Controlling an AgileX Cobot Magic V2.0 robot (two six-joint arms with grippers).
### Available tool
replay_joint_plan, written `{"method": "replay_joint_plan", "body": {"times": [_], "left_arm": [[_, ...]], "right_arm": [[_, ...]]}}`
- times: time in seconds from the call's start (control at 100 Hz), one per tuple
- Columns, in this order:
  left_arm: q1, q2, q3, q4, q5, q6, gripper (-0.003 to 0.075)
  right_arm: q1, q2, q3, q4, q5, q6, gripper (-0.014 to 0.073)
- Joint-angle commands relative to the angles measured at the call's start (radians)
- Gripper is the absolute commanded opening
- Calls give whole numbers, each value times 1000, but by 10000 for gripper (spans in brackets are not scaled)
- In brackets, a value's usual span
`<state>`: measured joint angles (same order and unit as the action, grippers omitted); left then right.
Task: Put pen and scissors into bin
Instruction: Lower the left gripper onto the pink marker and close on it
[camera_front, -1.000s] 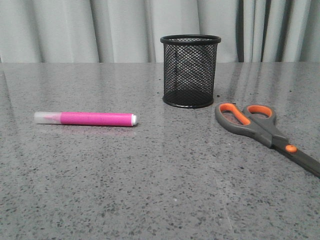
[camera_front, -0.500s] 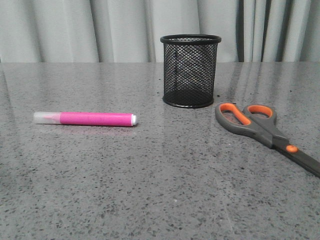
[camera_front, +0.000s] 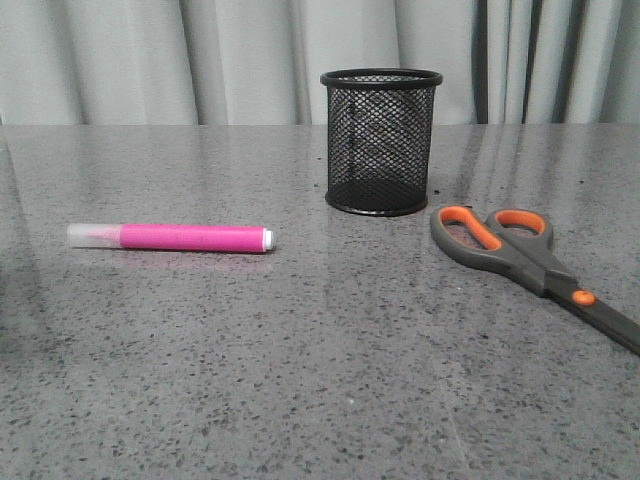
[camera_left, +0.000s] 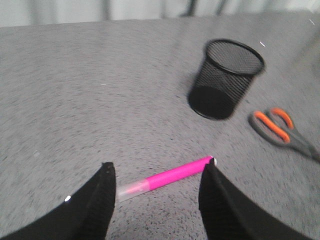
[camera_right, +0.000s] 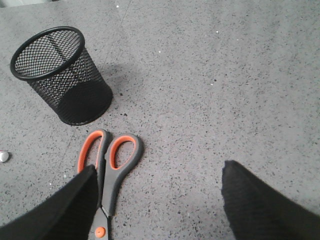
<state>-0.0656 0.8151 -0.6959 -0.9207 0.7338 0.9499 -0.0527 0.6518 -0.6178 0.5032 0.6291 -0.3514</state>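
The pink pen (camera_front: 170, 237) lies flat on the grey table at the left, clear cap to the left. The black mesh bin (camera_front: 380, 140) stands upright at the middle back, empty. The scissors (camera_front: 520, 255) lie closed at the right, handles toward the bin. No gripper shows in the front view. My left gripper (camera_left: 156, 172) is open above the table with the pen (camera_left: 170, 176) lying between and beyond its fingers. My right gripper (camera_right: 157, 172) is open and empty; the scissors (camera_right: 107, 172) lie beside its one finger, the bin (camera_right: 62, 75) farther off.
Pale curtains (camera_front: 150, 60) hang behind the table's far edge. The speckled grey tabletop (camera_front: 300, 380) stretches from the three objects to the near side.
Pen, bin and scissors have not moved. A faint shadow has deepened at the front view's left edge.
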Motion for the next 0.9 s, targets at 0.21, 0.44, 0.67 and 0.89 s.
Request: {"method": "replay_joint_plan", "body": {"times": [0.21, 0.44, 0.67, 0.89], "left_arm": [[-31, 303, -168, -100, 246, 573, 356], [-155, 515, -263, -88, 250, 887, 356], [-184, 669, -322, -64, 253, 906, 356], [-184, 748, -336, -64, 244, 939, 356]], "right_arm": [[-1, 6, -39, 9, -48, -33, 474], [-1, 6, -39, 9, -45, -42, 474], [-1, 6, -39, 9, -42, -51, 474], [-1, 6, -39, 9, -42, -59, 474]]}}
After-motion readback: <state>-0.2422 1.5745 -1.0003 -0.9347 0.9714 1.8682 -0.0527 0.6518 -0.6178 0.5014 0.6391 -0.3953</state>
